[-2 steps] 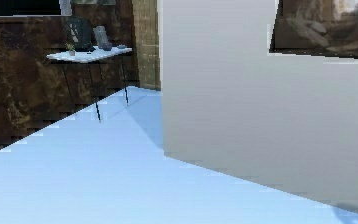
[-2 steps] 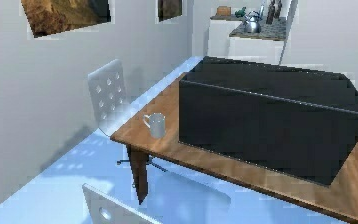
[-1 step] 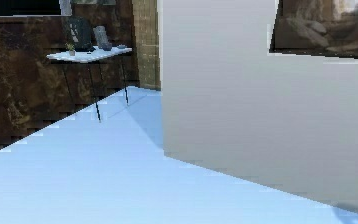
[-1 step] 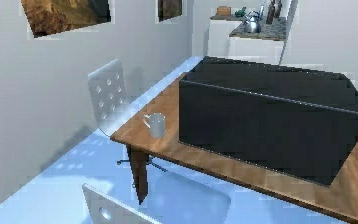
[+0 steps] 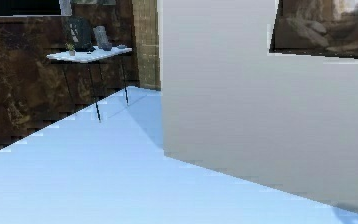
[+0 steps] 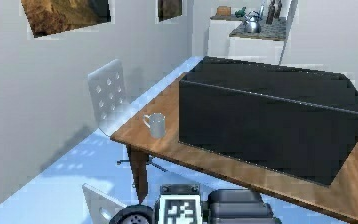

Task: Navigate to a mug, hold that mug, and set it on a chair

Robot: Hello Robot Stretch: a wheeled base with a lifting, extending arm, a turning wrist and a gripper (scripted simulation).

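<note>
One grey mug point(image 6: 155, 124) stands on the wooden table point(image 6: 202, 160), beyond the gripper point(image 6: 137, 214).
The bottom edge cuts off the gripper's far end, so what its jaws hold cannot be told; a dark box point(image 6: 272, 110) stands right of the mug, a white chair point(image 6: 107, 88) left.

Fwd cam looks ahead, down over floor point(image 5: 87, 170) to far small table point(image 5: 89, 54); side cam close over wooden table point(image 6: 177, 155); both catch painting point(image 5: 322, 28).
</note>
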